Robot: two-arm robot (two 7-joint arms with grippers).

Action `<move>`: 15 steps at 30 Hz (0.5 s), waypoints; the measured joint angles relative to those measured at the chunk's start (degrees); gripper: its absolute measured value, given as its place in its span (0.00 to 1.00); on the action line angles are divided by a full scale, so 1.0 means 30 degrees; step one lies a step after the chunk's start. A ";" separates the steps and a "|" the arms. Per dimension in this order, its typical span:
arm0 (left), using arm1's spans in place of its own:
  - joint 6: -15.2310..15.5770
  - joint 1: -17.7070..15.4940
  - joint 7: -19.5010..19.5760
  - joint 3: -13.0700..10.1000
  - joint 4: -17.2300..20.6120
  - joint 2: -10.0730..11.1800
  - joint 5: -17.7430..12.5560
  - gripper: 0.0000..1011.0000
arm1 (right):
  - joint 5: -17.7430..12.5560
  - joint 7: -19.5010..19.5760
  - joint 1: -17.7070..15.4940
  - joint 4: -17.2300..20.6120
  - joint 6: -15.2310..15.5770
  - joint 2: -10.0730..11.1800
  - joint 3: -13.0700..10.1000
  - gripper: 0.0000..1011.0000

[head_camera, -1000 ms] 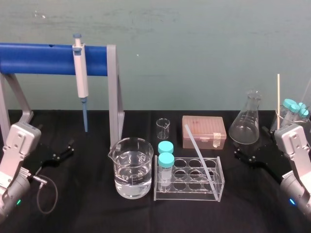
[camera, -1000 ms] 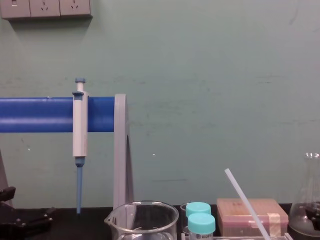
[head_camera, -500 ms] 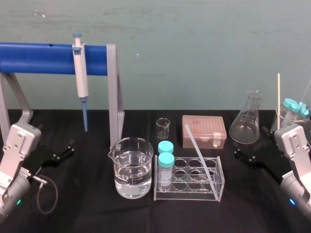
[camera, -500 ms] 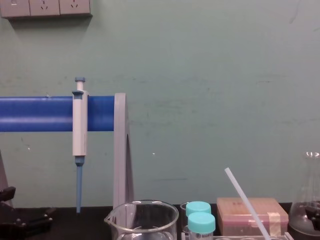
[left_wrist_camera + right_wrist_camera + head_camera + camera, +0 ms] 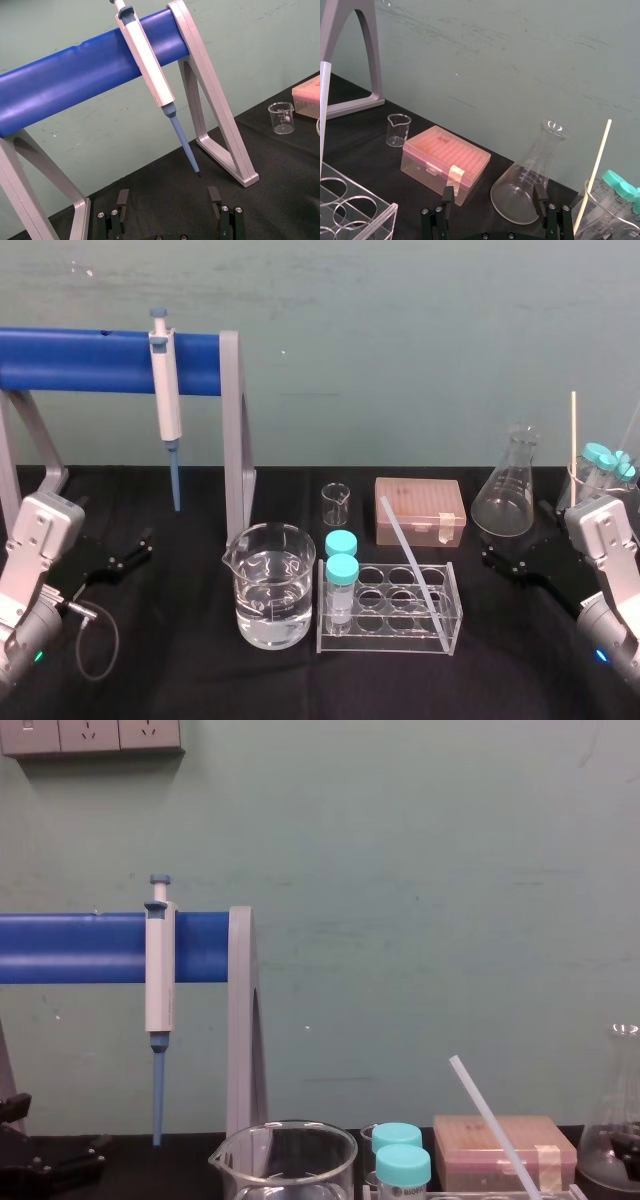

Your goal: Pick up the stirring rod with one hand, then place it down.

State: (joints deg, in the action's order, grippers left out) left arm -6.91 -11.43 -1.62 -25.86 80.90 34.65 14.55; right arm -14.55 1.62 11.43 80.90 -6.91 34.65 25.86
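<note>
Fingers spread wide and empty on my right gripper, low at the right of the table; left gripper likewise, far left. Stirring rod leans in the clear rack, foot near, tip tilted back-left, lying left of the right gripper, which I judge the nearer.

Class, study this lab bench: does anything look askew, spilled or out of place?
The stirring rod leans at a slant in the clear rack, its top sticking out. Nothing looks spilled. The left pincer and right pincer sit open, idle.
</note>
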 joint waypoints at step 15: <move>0.0000 -0.0001 0.0000 0.0000 0.0000 0.0000 0.0000 0.99 | -0.2279 -0.1569 -0.0158 0.0511 0.0726 -0.0142 -0.1503 0.99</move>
State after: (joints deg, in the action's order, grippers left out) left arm -6.91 -11.43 -1.62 -25.86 80.90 34.65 14.55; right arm -21.39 -3.09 10.96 82.43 -4.73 34.22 21.35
